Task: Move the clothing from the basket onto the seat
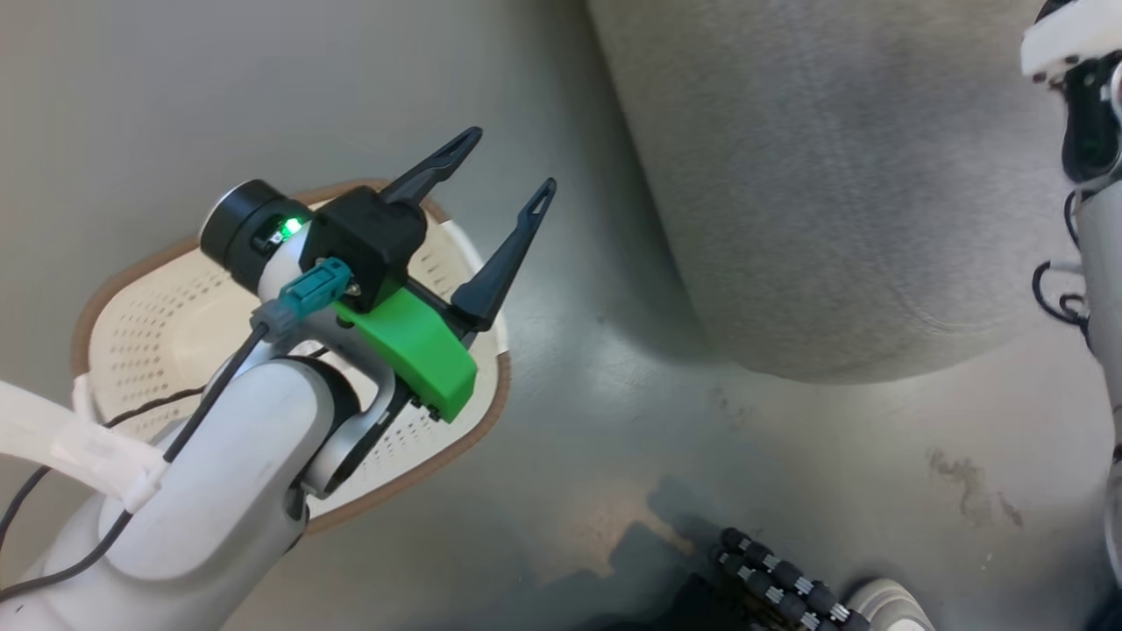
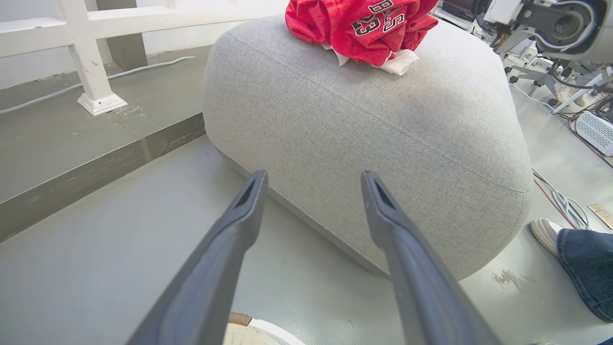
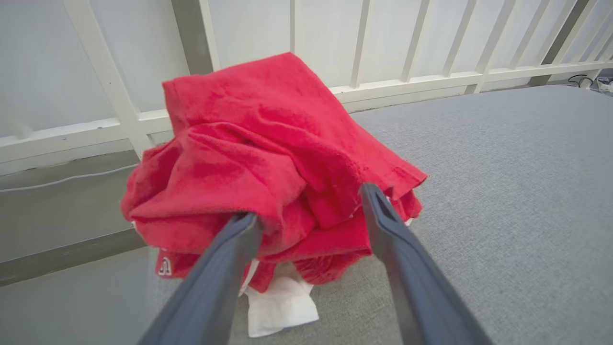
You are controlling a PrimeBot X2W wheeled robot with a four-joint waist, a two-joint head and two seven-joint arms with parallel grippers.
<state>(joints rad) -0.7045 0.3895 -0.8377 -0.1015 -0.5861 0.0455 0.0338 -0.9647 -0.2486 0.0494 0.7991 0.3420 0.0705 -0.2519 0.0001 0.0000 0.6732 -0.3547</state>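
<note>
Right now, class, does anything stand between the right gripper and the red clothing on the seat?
Nothing visible does. In the right wrist view the right gripper is open and flanks the near edge of the clothing, which lies bunched on the grey seat, with no object between them.

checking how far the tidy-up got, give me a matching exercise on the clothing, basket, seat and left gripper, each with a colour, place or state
Things:
1 clothing
2 basket
3 seat
4 left gripper

Place, colour or state:
a white, on the floor
b jaws open, empty
c red, heaped on the seat
d grey, beside the basket

Pairs: 1-c, 2-a, 3-d, 4-b
</note>
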